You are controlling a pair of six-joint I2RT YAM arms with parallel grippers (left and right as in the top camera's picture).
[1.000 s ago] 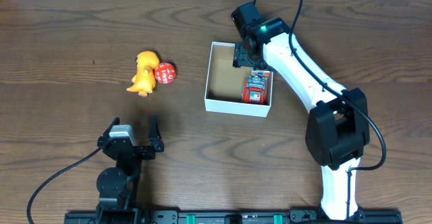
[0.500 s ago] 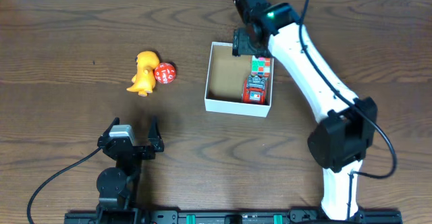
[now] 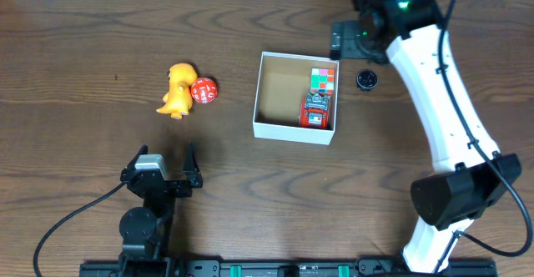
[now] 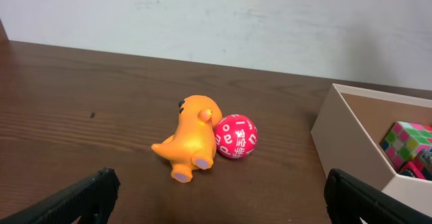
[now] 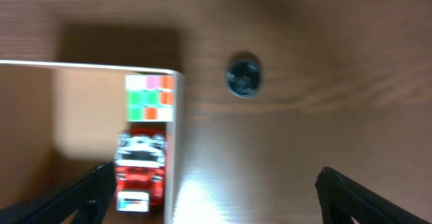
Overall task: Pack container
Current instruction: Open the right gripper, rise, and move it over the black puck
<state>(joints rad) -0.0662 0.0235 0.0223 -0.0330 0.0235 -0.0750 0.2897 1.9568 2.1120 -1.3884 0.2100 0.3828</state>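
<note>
The container (image 3: pixel 259 93) is a shallow white box with a brown floor at mid-table. Inside, against its right wall, lie a multicoloured cube (image 3: pixel 323 80) and a red toy car (image 3: pixel 316 110). My right gripper (image 3: pixel 349 42) hovers open and empty behind the box's back right corner. In the right wrist view its jaws (image 5: pixel 212 190) straddle the box wall (image 5: pixel 172 156), with the cube (image 5: pixel 150 96) and the car (image 5: pixel 140 170) below. My left gripper (image 3: pixel 161 162) rests open near the front. Ahead of it (image 4: pixel 219 190) are an orange dinosaur (image 4: pixel 189 140) and a red ball (image 4: pixel 235 135).
A small black round object (image 3: pixel 365 79) lies on the table just right of the box, seen also in the right wrist view (image 5: pixel 243 77). The dinosaur (image 3: pixel 177 89) and ball (image 3: pixel 204 91) sit touching, left of the box. The table's far edge runs close behind the right gripper.
My right gripper rose out of the container and moved back and to the right, leaving the cube inside, and its jaws spread wider. The left arm has not moved.
</note>
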